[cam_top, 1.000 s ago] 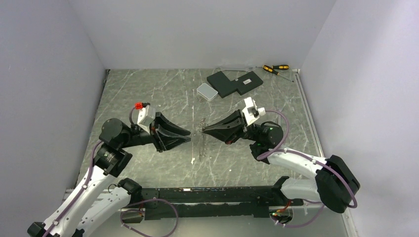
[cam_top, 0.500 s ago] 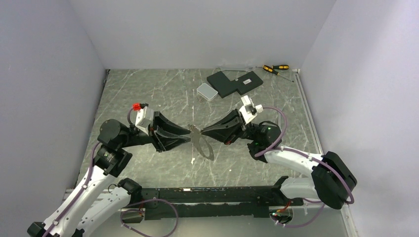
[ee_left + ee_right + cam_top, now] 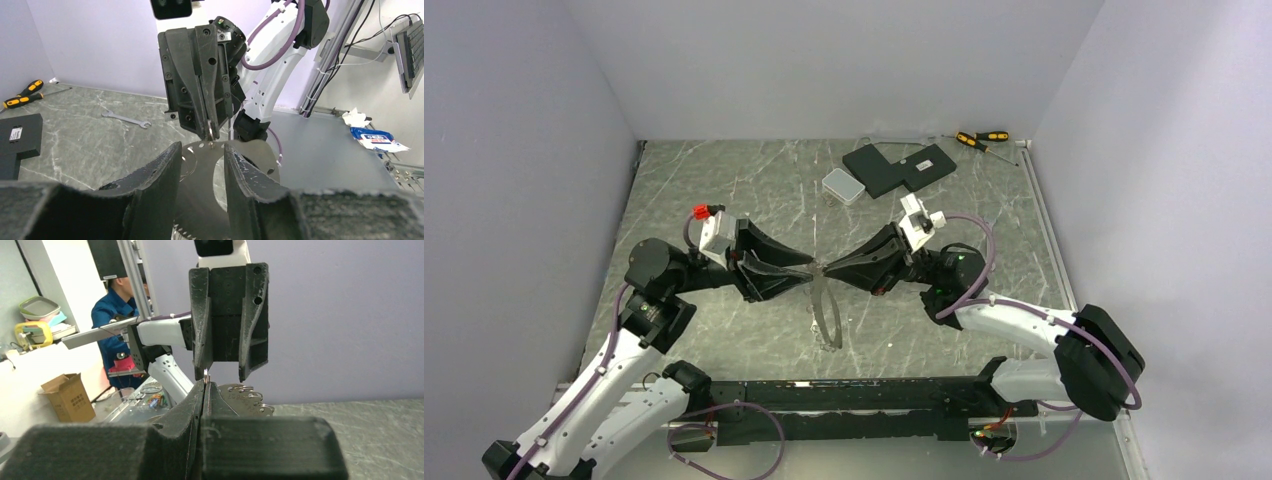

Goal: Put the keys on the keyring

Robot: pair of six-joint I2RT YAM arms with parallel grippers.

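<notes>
The right fingers (image 3: 828, 268) are closed completely and pinch the top of the keyring (image 3: 829, 315). The ring hangs down from them above the table (image 3: 724, 190), near its middle. The left fingers (image 3: 808, 271) meet the right ones tip to tip. They stand partly apart, with the upper part of the ring just beyond their tips, and do not squeeze it.
</notes>
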